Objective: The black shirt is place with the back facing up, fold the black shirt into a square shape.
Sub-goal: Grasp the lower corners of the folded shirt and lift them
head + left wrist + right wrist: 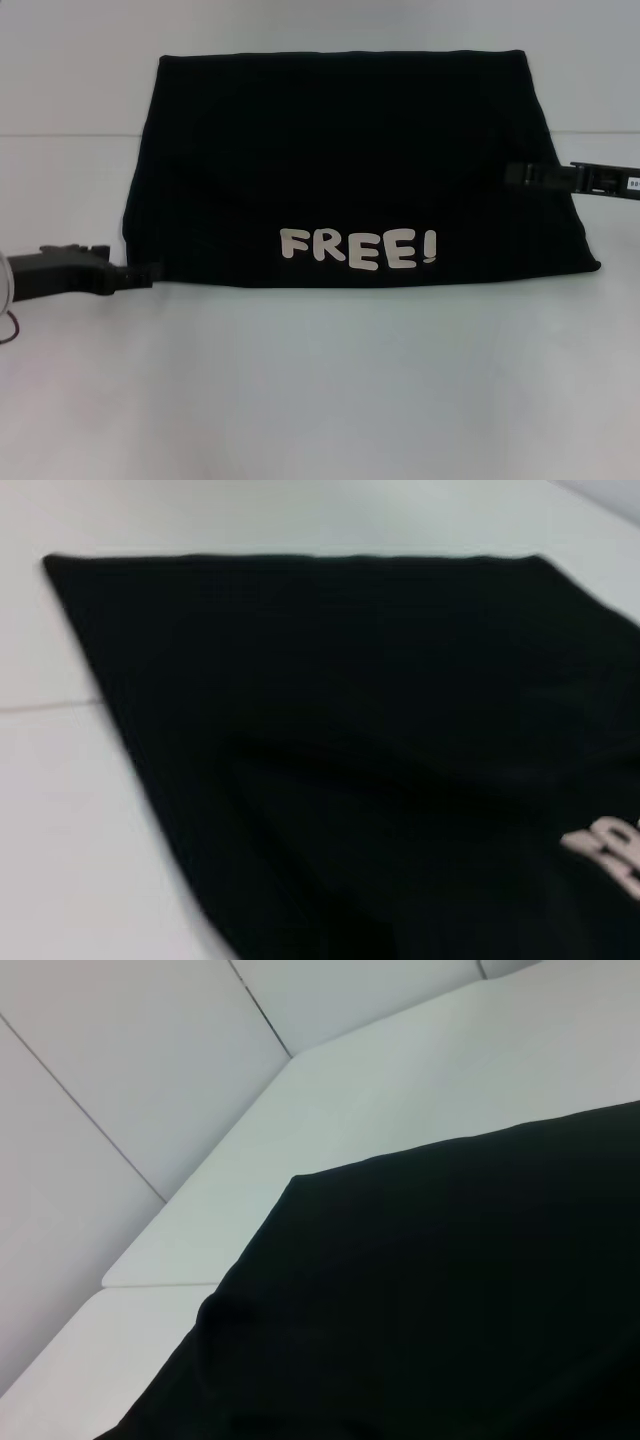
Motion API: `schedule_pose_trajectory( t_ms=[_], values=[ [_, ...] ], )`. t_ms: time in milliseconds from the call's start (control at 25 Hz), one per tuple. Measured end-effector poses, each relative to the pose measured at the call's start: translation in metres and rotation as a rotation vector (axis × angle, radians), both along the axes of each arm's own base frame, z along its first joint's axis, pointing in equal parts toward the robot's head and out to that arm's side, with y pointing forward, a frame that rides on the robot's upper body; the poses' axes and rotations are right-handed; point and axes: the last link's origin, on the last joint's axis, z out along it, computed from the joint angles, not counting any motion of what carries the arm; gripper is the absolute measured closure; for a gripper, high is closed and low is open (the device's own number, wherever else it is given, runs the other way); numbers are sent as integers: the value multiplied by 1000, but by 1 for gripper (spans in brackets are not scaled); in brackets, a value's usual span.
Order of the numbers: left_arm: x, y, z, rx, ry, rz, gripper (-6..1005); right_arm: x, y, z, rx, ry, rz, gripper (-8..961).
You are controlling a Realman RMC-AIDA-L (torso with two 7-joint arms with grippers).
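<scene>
The black shirt (340,170) lies folded into a wide trapezoid on the white table (320,390), with white letters "FREE!" (357,248) near its front edge. My left gripper (140,277) is at the shirt's near left corner, touching its edge. My right gripper (515,176) is at the shirt's right edge, about halfway along it. The left wrist view shows the black fabric (380,750) filling most of the picture, with part of the white lettering (610,850). The right wrist view shows the shirt's fabric (450,1300) and one of its corners close up.
The white table runs on in front of the shirt and to both sides. A seam line (60,135) crosses the table behind the shirt's middle. White wall panels (120,1070) stand beyond the table's far edge.
</scene>
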Motion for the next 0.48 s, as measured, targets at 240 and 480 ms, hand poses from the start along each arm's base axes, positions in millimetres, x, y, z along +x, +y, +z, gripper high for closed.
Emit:
schedule_pose_trajectory(
  t_ms=[240, 480],
  values=[
    [-2, 1, -11, -27, 39, -13, 102, -2, 3, -1, 8, -6, -3, 191],
    [1, 11, -19, -30, 102, -33, 111, 1, 1, -3, 8, -3, -14, 193]
  ],
)
